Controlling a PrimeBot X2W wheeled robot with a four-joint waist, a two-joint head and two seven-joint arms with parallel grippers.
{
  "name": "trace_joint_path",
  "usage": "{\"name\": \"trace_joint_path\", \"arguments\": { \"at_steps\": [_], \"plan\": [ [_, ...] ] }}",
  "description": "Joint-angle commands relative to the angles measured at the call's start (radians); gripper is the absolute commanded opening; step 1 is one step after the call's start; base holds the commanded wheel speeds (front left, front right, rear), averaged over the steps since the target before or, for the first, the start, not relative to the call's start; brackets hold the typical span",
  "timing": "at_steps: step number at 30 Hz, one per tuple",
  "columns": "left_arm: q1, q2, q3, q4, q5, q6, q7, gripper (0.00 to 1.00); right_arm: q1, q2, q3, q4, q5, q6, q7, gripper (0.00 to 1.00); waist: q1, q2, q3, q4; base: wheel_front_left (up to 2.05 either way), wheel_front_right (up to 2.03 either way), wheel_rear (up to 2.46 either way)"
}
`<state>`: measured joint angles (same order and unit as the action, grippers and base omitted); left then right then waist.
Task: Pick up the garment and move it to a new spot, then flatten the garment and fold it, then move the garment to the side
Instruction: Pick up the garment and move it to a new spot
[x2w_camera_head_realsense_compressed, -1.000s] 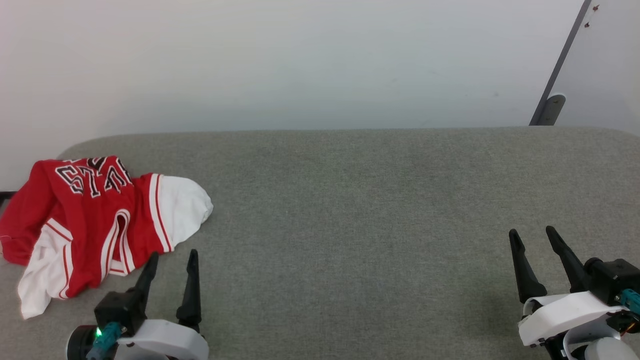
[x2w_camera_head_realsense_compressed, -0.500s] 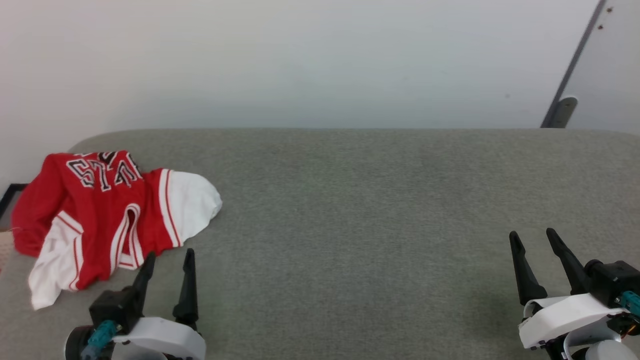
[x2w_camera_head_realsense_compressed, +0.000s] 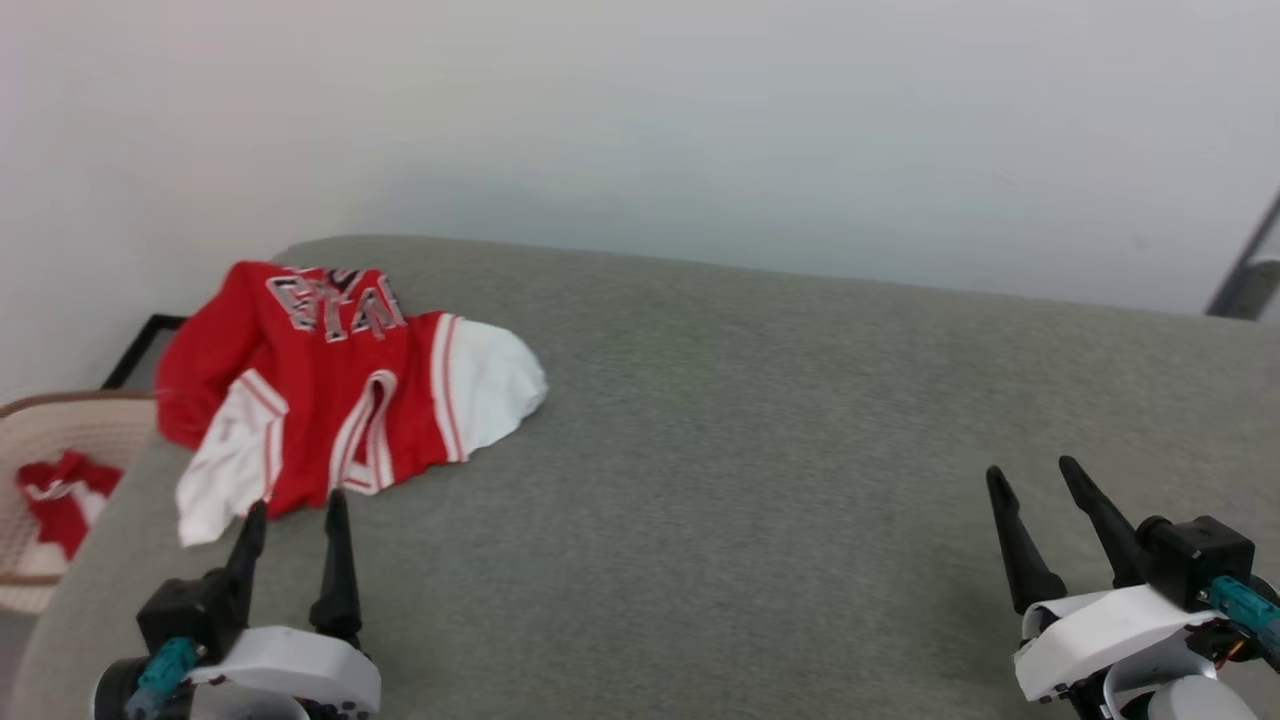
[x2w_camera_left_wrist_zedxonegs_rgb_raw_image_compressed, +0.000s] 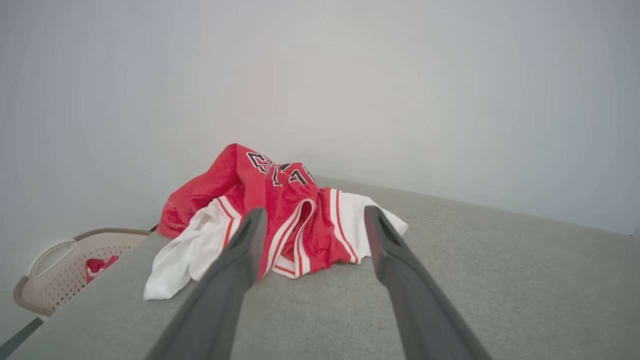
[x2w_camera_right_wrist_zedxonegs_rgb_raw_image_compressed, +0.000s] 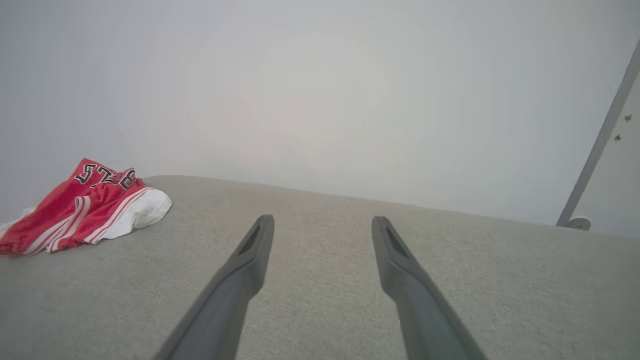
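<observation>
**Operator:** Is there any writing I can read?

**Describer:** Only on the garment (x2w_camera_head_realsense_compressed: 330, 400). It has black block letters outlined in white across its far red panel. You see them upright but creased, so no whole word can be read.

**Operator:** What is it like, and where is it?

**Describer:** It is a red jersey-style shirt with white short sleeves and red-and-white striped trim, soft and crumpled into a heap. It lies at the far left corner of the grey woven fabric surface (x2w_camera_head_realsense_compressed: 700, 450), which has rounded corners. Beside that corner, lower down, sits a pale perforated plastic basket (x2w_camera_head_realsense_compressed: 70, 430) with a brown rim, and a red cloth (x2w_camera_head_realsense_compressed: 60, 495) lies inside it.

**Operator:** And my grippers?

**Describer:** Your left gripper (x2w_camera_head_realsense_compressed: 295, 502) has two long, dark, tapering fingers, spread wide and holding nothing. Their tips are in the air short of the garment's near hem, and they do not touch it. Your right gripper (x2w_camera_head_realsense_compressed: 1030, 467) is well apart at the right, over bare fabric. Its fingers are spread just as wide, and it holds nothing.
</observation>
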<state>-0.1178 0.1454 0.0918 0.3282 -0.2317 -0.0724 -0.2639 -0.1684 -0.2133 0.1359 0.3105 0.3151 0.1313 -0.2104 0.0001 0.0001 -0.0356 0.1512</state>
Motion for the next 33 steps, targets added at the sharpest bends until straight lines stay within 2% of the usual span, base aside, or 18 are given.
{"name": "trace_joint_path", "arguments": {
  "at_steps": [1, 11, 19, 27, 33],
  "plan": [
    [-0.005, 0.003, 0.005, 0.0, -0.006, 0.005, -0.001, 1.0, -0.005, -0.001, 0.005, -0.001, 0.01, -0.001, 0.001, 1.0, -0.0001, -0.0001, -0.015, 0.057, 0.0, 0.0, 0.0],
    [0.026, 0.012, 0.025, -0.008, -0.014, 0.013, 0.0, 1.0, -0.013, 0.006, 0.047, 0.016, 0.017, -0.001, -0.002, 1.0, -0.0001, -0.0001, -0.043, 0.165, 0.0, 0.0, 0.0],
    [0.056, 0.015, 0.025, -0.046, -0.024, 0.025, 0.014, 1.0, -0.009, 0.007, 0.052, 0.027, 0.027, -0.001, -0.009, 1.0, -0.0001, -0.0001, -0.05, 0.199, 0.0, 0.0, 0.0],
    [0.024, 0.03, 0.033, -0.087, -0.051, 0.027, 0.065, 1.0, -0.026, 0.006, 0.055, 0.025, 0.029, -0.001, 0.0, 1.0, -0.0001, -0.0001, -0.022, 0.161, 0.0, 0.0, 0.0],
    [-0.052, 0.077, 0.038, -0.102, -0.08, 0.009, 0.153, 1.0, -0.041, -0.004, 0.054, 0.013, 0.019, -0.001, 0.008, 1.0, -0.0001, -0.0001, 0.027, 0.092, 0.0, 0.0, 0.0]
  ]
}}
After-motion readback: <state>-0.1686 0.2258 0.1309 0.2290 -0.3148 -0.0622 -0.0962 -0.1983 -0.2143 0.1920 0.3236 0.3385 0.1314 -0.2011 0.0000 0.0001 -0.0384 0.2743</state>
